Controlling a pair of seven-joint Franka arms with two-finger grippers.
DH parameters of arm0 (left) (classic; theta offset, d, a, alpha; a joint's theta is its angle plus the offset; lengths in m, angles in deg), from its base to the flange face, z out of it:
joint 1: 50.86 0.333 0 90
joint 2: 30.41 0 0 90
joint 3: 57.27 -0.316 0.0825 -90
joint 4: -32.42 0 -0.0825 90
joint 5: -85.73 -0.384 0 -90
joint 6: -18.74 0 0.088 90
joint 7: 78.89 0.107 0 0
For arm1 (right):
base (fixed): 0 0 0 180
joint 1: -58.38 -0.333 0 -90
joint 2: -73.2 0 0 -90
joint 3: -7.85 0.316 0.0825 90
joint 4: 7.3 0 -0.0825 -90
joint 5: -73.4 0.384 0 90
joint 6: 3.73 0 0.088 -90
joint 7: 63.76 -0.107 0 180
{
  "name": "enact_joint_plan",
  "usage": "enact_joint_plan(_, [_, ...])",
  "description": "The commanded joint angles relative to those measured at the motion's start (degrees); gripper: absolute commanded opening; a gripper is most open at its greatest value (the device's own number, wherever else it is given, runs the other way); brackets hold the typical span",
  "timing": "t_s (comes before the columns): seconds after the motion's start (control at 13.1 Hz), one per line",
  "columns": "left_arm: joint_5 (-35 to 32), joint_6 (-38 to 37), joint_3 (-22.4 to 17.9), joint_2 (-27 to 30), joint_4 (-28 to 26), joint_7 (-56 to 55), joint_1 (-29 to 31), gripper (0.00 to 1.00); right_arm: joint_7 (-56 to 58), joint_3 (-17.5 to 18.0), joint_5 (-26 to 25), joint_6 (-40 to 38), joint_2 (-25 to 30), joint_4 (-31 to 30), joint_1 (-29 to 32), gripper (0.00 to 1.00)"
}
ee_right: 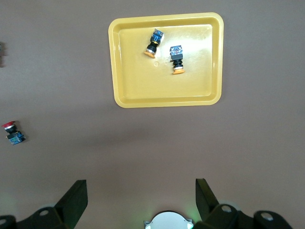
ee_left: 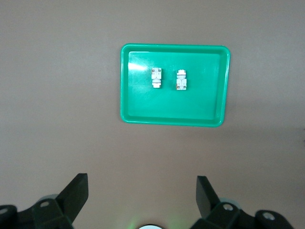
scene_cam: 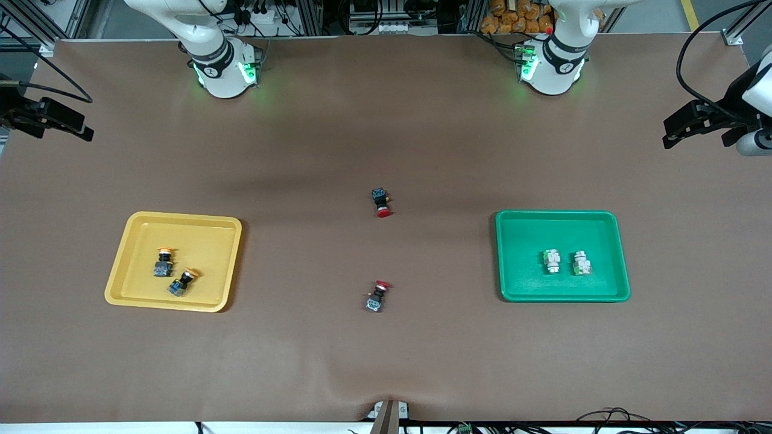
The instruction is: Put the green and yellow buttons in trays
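Inventory: both orange-yellow-capped buttons lay in my shallow yellow plastic tray; both whitish-grey green-tipped buttons in the green tray. My left hand and right hand hung released, empty. Risk: mistakenly collecting red-capped switches from the tabletop.

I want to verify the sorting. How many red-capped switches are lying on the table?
2. One red-capped switch lies on the bare table between the two trays; the other red-capped switch lies nearer to the front camera. Neither is in a tray. None seems hidden.
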Motion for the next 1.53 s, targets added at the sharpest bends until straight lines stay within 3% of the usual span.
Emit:
enact_joint_plan(0.0, [1.2, -0.7, -0.1, 1.1, -0.4, -0.2, 0.4, 1.0, -0.7, 0.1, -0.8, -0.1, 0.2, 0.4, -0.6, 1.0])
enact_joint_plan(1.46, [2.3, -0.7, 0.1, 0.8, 0.6, -3.9, -0.1, 1.0, -0.7, 0.0, -0.8, -0.1, -0.2, 0.6, -0.4, 1.0])
